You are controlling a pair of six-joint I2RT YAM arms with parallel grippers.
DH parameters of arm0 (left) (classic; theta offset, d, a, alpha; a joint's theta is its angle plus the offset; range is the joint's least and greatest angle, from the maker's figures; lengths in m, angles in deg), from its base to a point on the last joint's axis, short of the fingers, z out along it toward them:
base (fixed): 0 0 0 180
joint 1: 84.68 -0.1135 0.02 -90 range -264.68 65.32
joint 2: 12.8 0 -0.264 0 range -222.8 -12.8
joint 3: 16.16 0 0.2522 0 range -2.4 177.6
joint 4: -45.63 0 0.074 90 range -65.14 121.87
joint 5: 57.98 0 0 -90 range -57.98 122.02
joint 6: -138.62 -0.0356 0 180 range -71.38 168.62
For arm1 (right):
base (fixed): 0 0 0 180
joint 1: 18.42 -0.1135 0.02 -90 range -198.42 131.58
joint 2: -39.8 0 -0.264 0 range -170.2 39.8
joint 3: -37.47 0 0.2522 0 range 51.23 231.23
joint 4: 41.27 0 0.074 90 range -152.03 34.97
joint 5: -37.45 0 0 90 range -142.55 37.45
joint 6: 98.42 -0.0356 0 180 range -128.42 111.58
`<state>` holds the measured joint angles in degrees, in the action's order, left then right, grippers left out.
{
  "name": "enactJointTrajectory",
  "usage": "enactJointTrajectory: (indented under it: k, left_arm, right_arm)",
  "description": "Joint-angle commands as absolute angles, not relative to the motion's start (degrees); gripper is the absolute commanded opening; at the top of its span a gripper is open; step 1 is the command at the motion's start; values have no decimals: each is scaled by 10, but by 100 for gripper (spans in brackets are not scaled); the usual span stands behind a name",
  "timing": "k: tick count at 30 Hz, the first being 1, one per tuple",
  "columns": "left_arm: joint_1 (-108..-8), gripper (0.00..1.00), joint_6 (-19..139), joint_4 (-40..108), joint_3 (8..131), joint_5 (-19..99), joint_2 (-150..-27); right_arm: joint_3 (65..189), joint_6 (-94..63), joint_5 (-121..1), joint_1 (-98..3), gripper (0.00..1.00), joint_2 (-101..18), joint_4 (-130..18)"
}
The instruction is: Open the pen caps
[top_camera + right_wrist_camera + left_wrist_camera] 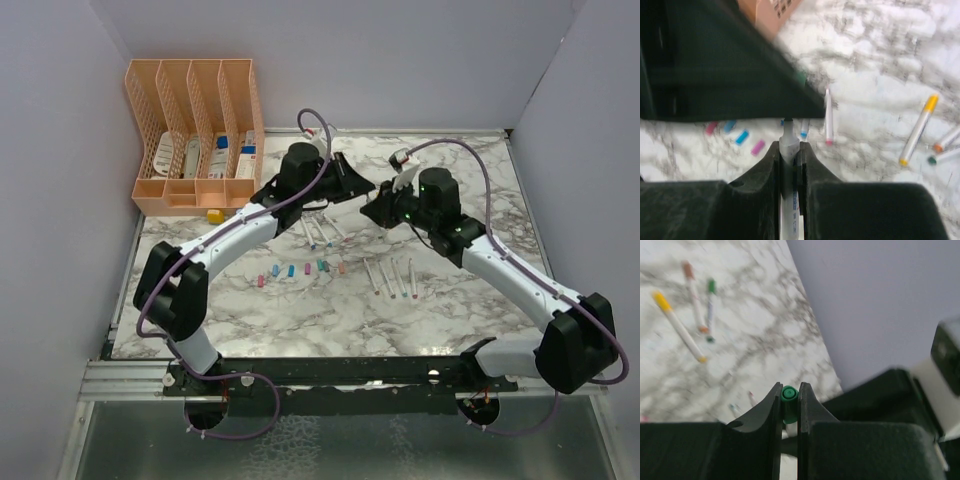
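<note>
The left gripper (789,390) pinches the green cap (789,397), the right gripper (789,146) the pen barrel (790,215); pulling straight apart seems best.

A peach slatted file organizer (190,192) with four compartments stands at the far left corner of the white, grey-veined marble table (300,315). Pale packages with blue labels (222,152) stand in its compartments. A small yellow block (215,213) lies on the marble just near of the organizer's right end, and plain lavender-grey walls (400,60) enclose the scene.
</note>
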<state>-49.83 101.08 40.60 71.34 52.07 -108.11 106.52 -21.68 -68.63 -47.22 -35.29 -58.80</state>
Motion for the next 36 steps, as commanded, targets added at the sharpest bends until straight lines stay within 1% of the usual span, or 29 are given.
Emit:
enactJointTrajectory:
  k: [1, 7, 11, 14, 19, 25, 30, 36]
  left_arm:
    - [-575, 0, 977, 427, 749, 386, -1097]
    - [-589, 0, 968, 417, 734, 376, -1096]
    - [-588, 0, 965, 406, 715, 381, -1077]
    - [-577, 0, 945, 371, 687, 378, -1045]
    - [-554, 0, 886, 261, 637, 348, -979]
    - [-539, 0, 879, 190, 532, 309, -887]
    - [-526, 0, 897, 163, 458, 297, -835]
    - [-515, 0, 912, 140, 400, 277, -796]
  right_arm:
    - [1023, -200, -709, -479, 1, -315, -699]
    - [1018, -207, -722, -479, 1, -309, -701]
    - [1016, -208, -691, -479, 1, -328, -673]
    - [1064, -191, -663, -479, 1, -396, -669]
    - [1142, -173, -617, -479, 1, -515, -638]
    - [1242, -138, -595, -479, 1, -656, -634]
    - [1295, -127, -597, -479, 1, -731, -627]
    - [1327, -121, -594, -479, 1, -780, -622]
